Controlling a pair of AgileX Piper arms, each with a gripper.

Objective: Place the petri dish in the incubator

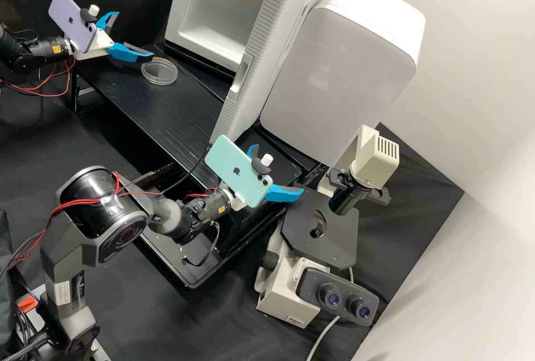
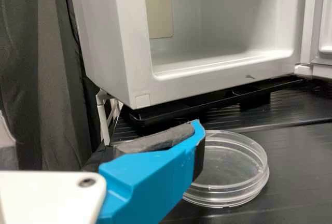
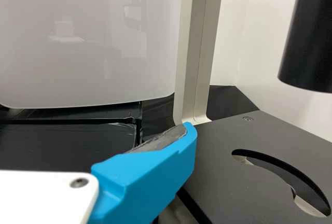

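Observation:
The clear petri dish (image 1: 159, 71) (image 2: 231, 168) lies flat on the black shelf (image 1: 167, 116) in front of the white incubator (image 1: 214, 10) (image 2: 207, 53). The incubator's door (image 1: 267, 49) stands swung wide and its bare chamber faces the dish. My left gripper (image 1: 134, 35) hangs open just left of the dish, holding nothing; one blue finger (image 2: 155, 167) overlaps the dish's near rim in the left wrist view. Farther forward, my right gripper (image 1: 278, 169) is open and holds nothing, by the door's lower edge and above the microscope stage (image 3: 249, 151), with both fingers (image 3: 150, 167) in sight.
A microscope (image 1: 323, 244) stands at the front right, its stage close under the right gripper. The open door juts out over the shelf between the two arms. Red cables trail along both arms. Black cloth covers the bench around the shelf.

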